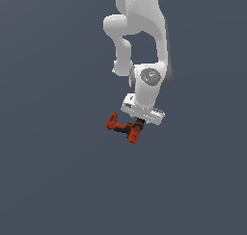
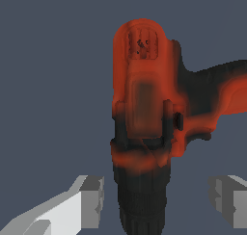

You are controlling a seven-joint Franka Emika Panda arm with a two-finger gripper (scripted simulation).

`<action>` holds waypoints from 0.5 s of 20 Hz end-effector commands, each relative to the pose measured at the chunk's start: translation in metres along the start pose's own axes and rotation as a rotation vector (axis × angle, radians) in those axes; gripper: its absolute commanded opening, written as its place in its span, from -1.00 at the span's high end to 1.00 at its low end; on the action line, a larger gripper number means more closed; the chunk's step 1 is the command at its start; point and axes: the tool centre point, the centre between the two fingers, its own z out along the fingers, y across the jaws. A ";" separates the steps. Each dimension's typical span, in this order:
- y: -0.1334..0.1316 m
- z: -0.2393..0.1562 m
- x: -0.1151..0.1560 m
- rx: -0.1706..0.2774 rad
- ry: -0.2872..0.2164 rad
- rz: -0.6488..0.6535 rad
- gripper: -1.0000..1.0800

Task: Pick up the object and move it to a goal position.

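Flat slate-grey ground (image 1: 53, 181) fills both views, with no seams, walls or goal marker. The drill (image 1: 124, 127) lies on its side near the middle of the exterior view, red-orange with black patches; its blocky base points toward 10 o'clock and its dark nose end sits under the hand toward 2 o'clock. In the wrist view the drill's body runs between the two fingers, the handle branching off sideways, the black chuck nearest the camera. The gripper (image 2: 157, 200) straddles that chuck end with its jaws spread: grey pads (image 2: 92, 200) stand clear of the drill on both sides, with ground showing in each gap. So fingers open, nothing gripped. From the drill at 12 o'clock, the white arm (image 1: 144, 22) rises out of the exterior frame. Progress, as judged: approach and alignment look done; closing on the drill, lifting it and carrying it to the goal all remain. Whether the drill rests on the ground cannot be told for certain, as no shadow shows. Containers: none in view, hence no contents to log.
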 end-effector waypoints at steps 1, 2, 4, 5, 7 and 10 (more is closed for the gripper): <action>-0.002 0.006 -0.007 -0.006 -0.002 0.025 -0.62; -0.003 0.008 -0.009 -0.008 -0.002 0.032 -0.62; -0.004 0.012 -0.013 -0.011 -0.003 0.044 -0.62; -0.004 0.013 -0.014 -0.013 -0.004 0.049 -0.62; -0.005 0.015 -0.016 -0.014 -0.004 0.056 -0.62; -0.005 0.016 -0.017 -0.016 -0.005 0.060 -0.62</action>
